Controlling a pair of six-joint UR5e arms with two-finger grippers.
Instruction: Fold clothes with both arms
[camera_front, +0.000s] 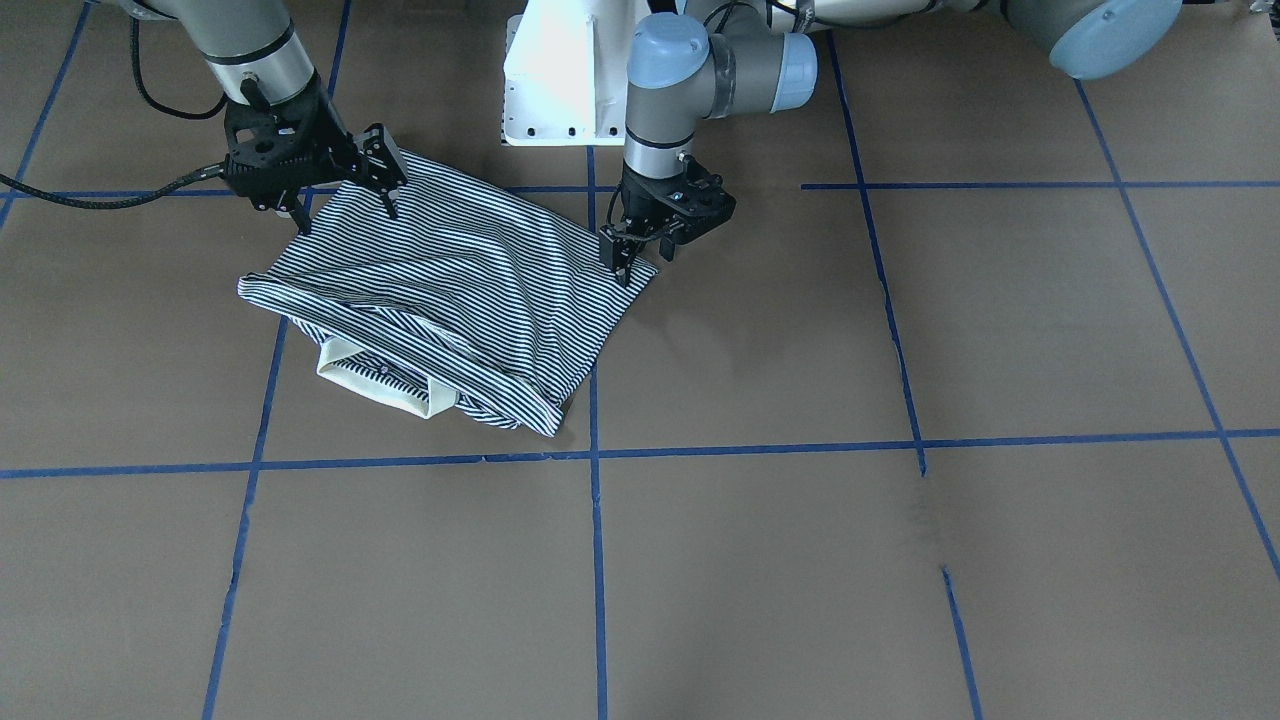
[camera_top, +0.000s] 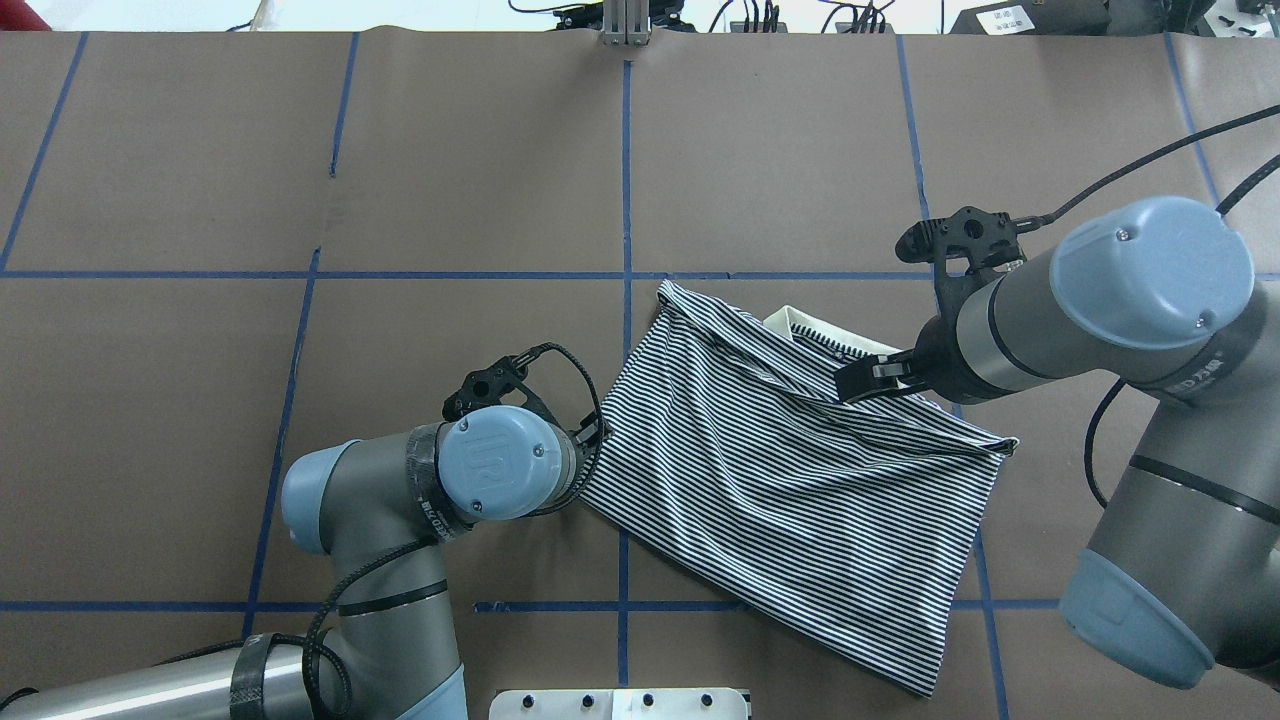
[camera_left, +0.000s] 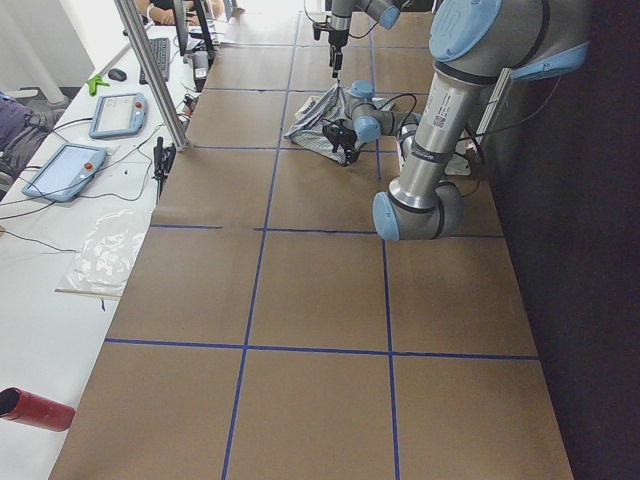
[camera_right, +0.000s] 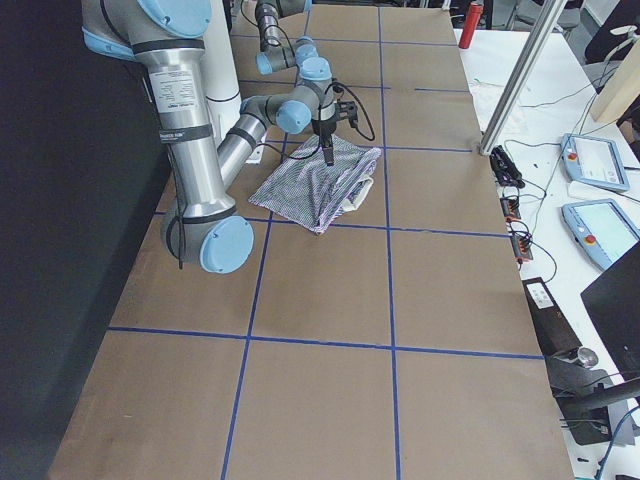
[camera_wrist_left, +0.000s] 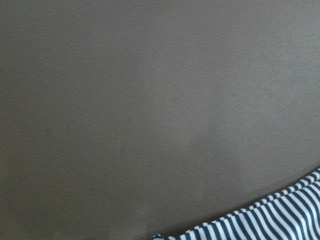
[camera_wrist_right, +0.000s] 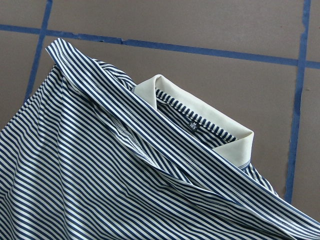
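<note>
The striped polo shirt (camera_front: 460, 290) lies folded and rumpled on the brown table, also in the overhead view (camera_top: 800, 490) and both wrist views (camera_wrist_left: 280, 220) (camera_wrist_right: 100, 175). Its cream collar (camera_front: 375, 385) (camera_wrist_right: 200, 107) points away from the robot. My right gripper (camera_front: 347, 215) is open, its fingers well above the shirt, near its collar side; one finger (camera_top: 868, 378) shows from overhead. My left gripper (camera_front: 625, 268) has its tips down at a near corner of the shirt. Its fingers are still apart and do not yet pinch cloth. From overhead the wrist hides it.
The white pedestal base (camera_front: 560, 70) stands just behind the shirt. Blue tape lines (camera_front: 595, 560) grid the brown table. A side bench holds tablets (camera_left: 70, 170) and a metal post (camera_left: 150, 70). A red cylinder (camera_left: 35, 408) lies at the bench's near end.
</note>
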